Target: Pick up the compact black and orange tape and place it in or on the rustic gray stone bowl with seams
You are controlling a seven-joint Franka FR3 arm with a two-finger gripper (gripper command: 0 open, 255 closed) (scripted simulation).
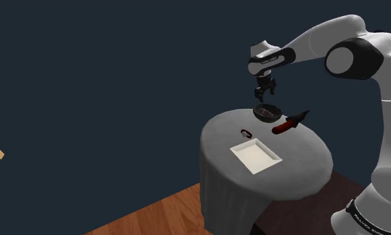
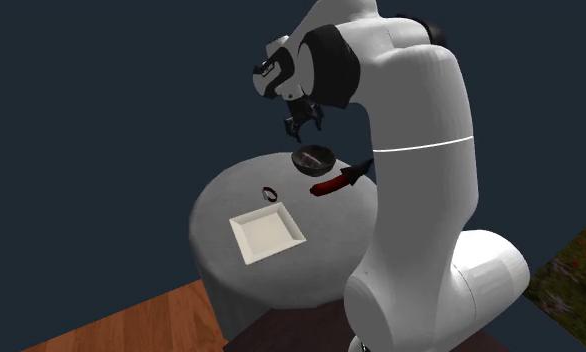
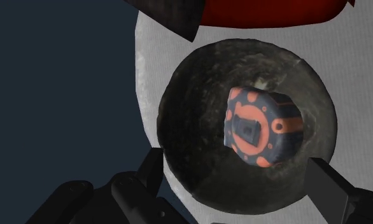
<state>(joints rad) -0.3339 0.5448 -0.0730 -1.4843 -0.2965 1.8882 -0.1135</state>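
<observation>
Gripper [image 1: 265,90]: I am seeing it hanging straight above the bowl [image 1: 267,112], clear of the rim.
Jaws: they are standing apart, one on each side of the bowl's outline in the wrist view, gripping nothing.
Tape [image 3: 261,127]: it is lying inside the bowl, tilted, off the middle and nearer one wall, touching neither finger.
Bowl's place: in the shoulder view it is sitting at about 1 o'clock from the white tray [image 1: 255,155], close to the far edge of the table [image 1: 301,160].
Neighbours: a red and black tool [image 1: 289,123] is lying just beside the bowl at about 4 o'clock; a small ring [image 1: 247,133] is resting at 11 o'clock from the tray.
Progress: I am judging the placing as done, with only the retreat left.
Risk, rim: if I am pulling away sideways before rising, a finger could be clipping the rim and tipping the bowl.
Risk, edge: the bowl is sitting close to the table's edge, so a nudge could be sending it over.
Risk, tape: it is leaning, so a jolt could be rolling it out.
Risk, tool: a low sweep toward 4 o'clock could be knocking it.
</observation>
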